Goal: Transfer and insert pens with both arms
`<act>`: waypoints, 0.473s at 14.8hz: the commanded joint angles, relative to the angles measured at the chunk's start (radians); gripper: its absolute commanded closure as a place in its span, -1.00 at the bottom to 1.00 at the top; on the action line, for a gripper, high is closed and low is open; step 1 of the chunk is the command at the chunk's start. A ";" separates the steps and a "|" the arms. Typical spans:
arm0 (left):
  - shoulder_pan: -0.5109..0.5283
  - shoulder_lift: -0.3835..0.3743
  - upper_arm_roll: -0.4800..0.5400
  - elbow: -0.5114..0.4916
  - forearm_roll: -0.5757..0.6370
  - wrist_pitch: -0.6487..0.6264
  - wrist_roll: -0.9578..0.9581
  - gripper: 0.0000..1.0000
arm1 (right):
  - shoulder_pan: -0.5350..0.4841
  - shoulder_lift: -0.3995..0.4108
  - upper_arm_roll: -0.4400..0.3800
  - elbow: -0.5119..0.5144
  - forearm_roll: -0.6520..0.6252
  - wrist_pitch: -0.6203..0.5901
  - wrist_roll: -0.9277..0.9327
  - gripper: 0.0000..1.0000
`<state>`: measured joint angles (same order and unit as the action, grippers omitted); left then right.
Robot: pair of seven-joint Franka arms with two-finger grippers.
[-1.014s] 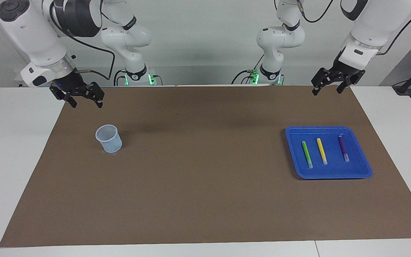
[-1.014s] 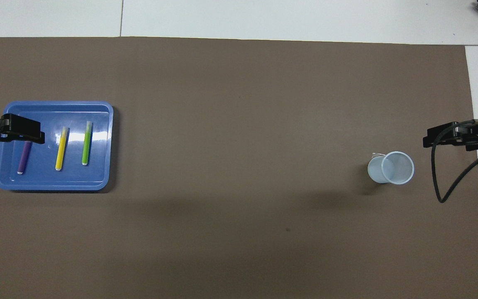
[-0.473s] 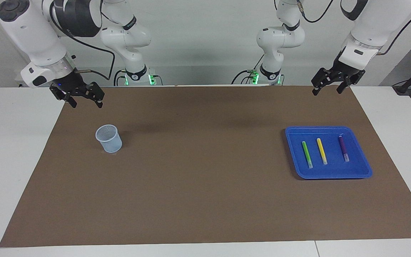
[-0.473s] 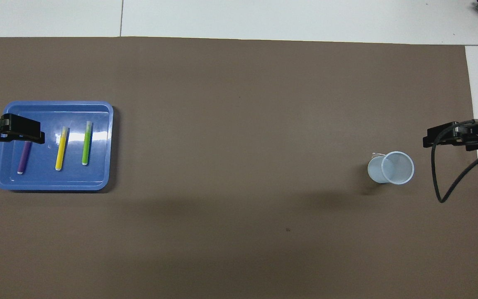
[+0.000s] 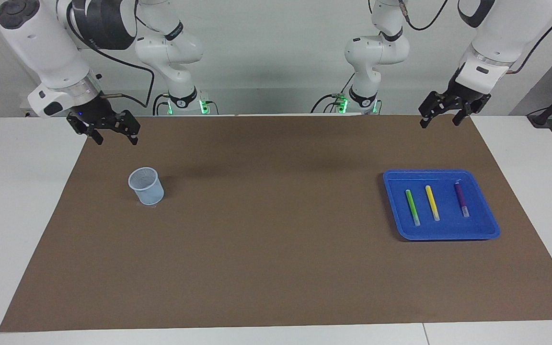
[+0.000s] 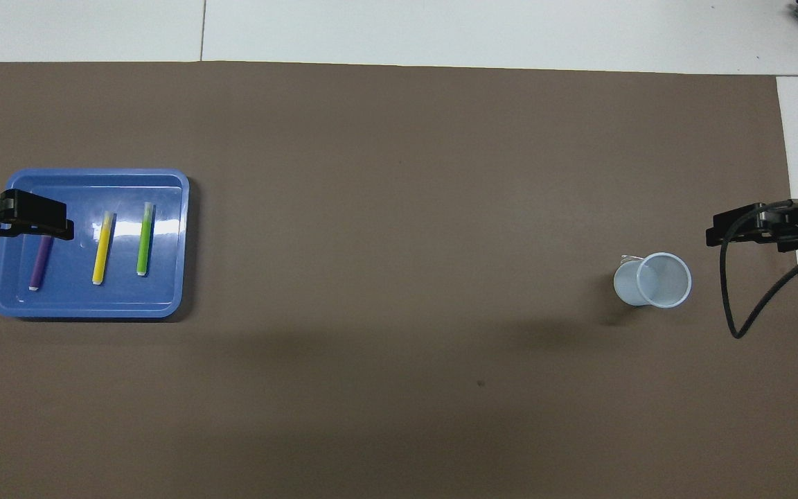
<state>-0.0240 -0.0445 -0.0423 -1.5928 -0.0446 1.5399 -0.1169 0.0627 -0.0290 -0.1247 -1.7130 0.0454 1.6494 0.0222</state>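
both tools (image 5: 440, 117) (image 5: 114, 136) hang open, pens (image 5: 432, 202) in tray (image 5: 484, 229).

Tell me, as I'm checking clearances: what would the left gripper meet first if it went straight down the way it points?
Probably the blue tray: the left gripper hangs open above it; depth is uncertain.

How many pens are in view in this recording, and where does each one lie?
3, all lying side by side in the blue tray: the green pen toward the table's middle, the yellow pen between, the purple pen toward the left arm's end. None appears hidden.
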 commanded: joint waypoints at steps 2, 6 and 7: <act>-0.008 -0.028 0.012 -0.023 -0.006 0.009 -0.009 -1.00 | 0.002 -0.020 0.000 -0.017 -0.002 0.004 -0.001 -1.00; -0.005 -0.029 0.012 -0.023 -0.006 0.014 -0.012 -1.00 | 0.002 -0.020 0.000 -0.017 -0.002 0.004 -0.001 -1.00; -0.007 -0.029 0.012 -0.024 -0.006 0.012 -0.010 -1.00 | 0.002 -0.020 0.000 -0.017 -0.002 0.004 -0.001 -1.00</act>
<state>-0.0227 -0.0501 -0.0417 -1.5928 -0.0446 1.5405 -0.1179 0.0627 -0.0290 -0.1247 -1.7130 0.0454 1.6494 0.0222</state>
